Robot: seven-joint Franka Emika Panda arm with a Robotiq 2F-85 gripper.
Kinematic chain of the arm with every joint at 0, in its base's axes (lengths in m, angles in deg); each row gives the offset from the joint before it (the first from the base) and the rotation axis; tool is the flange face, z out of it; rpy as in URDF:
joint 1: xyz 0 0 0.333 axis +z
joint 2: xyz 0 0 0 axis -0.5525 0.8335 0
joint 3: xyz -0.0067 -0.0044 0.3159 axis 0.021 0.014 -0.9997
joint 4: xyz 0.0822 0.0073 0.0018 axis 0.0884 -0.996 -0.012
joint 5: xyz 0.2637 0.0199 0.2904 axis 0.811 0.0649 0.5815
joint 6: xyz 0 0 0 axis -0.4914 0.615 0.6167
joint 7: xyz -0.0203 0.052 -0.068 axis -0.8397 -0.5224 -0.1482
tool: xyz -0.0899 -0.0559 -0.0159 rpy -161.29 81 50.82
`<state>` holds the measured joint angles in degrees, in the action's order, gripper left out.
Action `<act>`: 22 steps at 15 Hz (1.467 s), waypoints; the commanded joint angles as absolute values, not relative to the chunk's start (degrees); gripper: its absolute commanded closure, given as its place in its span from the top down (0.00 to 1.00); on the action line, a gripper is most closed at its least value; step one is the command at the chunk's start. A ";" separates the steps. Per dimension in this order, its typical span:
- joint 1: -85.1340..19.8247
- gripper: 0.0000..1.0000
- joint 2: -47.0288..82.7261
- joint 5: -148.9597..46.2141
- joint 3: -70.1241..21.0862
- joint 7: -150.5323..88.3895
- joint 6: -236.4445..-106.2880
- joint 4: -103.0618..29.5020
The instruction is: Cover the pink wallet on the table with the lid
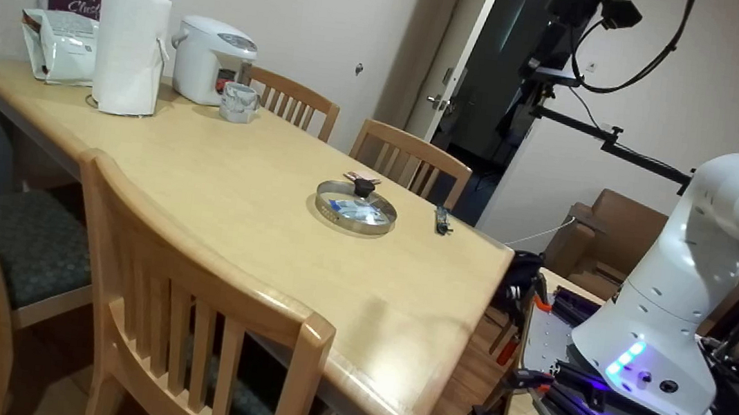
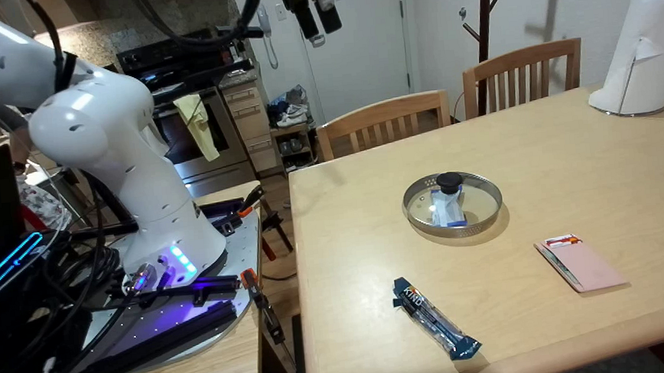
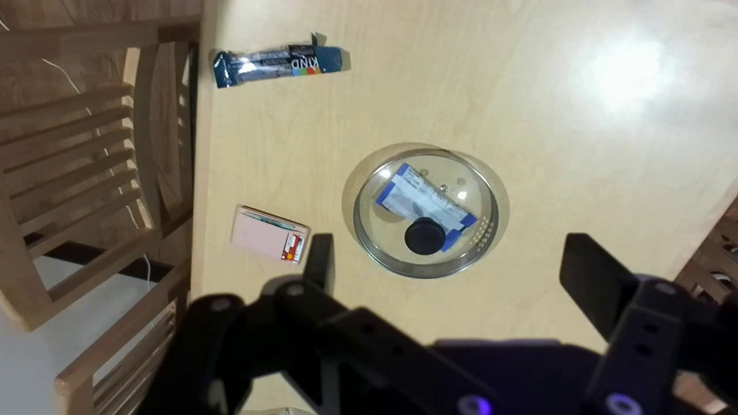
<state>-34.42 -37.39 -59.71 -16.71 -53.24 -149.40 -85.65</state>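
Observation:
The pink wallet [image 2: 584, 264] lies flat and uncovered on the light-wood table [image 2: 355, 256]. It also shows in the wrist view [image 3: 268, 235] and behind the lid in an exterior view [image 1: 364, 178]. The round glass lid [image 2: 478, 201], with metal rim and black knob, rests knob-up on the table, apart from the wallet. It also shows in the wrist view [image 3: 425, 236] and in an exterior view [image 1: 378, 222]. A blue-and-white packet [image 3: 424, 199] lies under its glass. My gripper [image 3: 450, 253] is open and empty, high above the table; its fingers also show in an exterior view [image 2: 320, 30].
A dark blue snack bar [image 2: 437, 319] lies on the table near the wallet. A paper towel roll [image 1: 130, 51], a white water boiler [image 1: 212, 61], a grey mug [image 1: 239, 103] and a bag [image 1: 64, 47] stand at the table's far end. Chairs [image 1: 194, 285] stand along its sides.

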 commanded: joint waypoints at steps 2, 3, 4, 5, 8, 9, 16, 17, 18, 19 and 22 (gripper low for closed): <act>-33.00 1.00 -32.94 -56.17 -16.88 -54.73 -154.60 -84.47; -32.79 1.00 -32.03 -55.66 -16.97 -54.71 -155.70 -84.18; -32.59 1.00 -31.30 -55.31 -17.02 -55.02 -156.90 -84.01; -32.40 1.00 -30.36 -54.91 -17.04 -55.02 -157.88 -83.65; -32.07 1.00 -27.01 -53.80 -17.13 -55.23 -160.39 -82.02; -32.03 1.00 -25.89 -53.37 -17.25 -55.23 -160.74 -81.18; -32.14 1.00 -18.20 -53.48 -18.56 -55.54 -161.32 -73.96; -32.13 1.00 -16.90 -53.50 -18.84 -55.44 -161.55 -72.95; -32.19 1.00 -15.74 -53.60 -19.18 -55.25 -161.78 -72.15; -32.21 1.00 -15.00 -53.55 -19.34 -55.73 -161.26 -71.06; -32.30 1.00 -11.41 -53.90 -20.60 -54.97 -162.91 -69.75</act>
<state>-31.74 -15.61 -55.08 -19.36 -53.40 -161.15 -72.23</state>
